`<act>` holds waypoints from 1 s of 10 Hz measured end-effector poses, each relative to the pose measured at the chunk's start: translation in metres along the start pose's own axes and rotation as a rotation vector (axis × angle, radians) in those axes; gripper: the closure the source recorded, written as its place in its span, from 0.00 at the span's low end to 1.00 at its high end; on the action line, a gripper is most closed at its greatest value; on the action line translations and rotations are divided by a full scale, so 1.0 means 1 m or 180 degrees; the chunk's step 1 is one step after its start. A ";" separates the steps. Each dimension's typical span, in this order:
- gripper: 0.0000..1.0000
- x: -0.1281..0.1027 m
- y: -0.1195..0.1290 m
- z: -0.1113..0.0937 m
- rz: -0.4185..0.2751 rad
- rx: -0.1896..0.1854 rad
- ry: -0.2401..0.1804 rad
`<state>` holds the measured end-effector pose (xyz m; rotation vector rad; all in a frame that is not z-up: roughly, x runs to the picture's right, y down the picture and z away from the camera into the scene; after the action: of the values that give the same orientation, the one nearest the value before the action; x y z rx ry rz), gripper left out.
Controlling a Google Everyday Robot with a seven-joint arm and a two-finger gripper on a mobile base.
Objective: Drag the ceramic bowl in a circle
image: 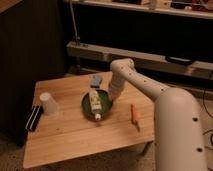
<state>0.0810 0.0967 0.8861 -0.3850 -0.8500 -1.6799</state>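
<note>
One ceramic bowl (87,106), dark green with a white bottle (95,104) lying in it, sits mid-tabletop (65,142). The end effector (114,98) is closed at its right rim, apparently pinching the edge so the bowl can slide without lifting. A white cup (48,103) stands well apart, leaving room to circle.

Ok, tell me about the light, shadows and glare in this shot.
Camera view: warm, dim light on the wooden table, background nearly black; no harsh glare on the ceramic bowl; the gripper, at the bowl's rim, is shaded beneath the arm.
</note>
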 end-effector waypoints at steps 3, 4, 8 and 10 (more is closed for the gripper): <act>0.92 -0.062 -0.033 0.003 -0.0345 0.0004 -0.0105; 0.92 -0.069 -0.047 0.006 -0.0460 0.0020 -0.0121; 0.92 -0.038 -0.131 0.022 -0.1043 0.0147 -0.0143; 0.92 0.001 -0.178 0.034 -0.1285 0.0209 -0.0163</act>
<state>-0.0924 0.1345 0.8511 -0.2203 -1.0702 -2.0120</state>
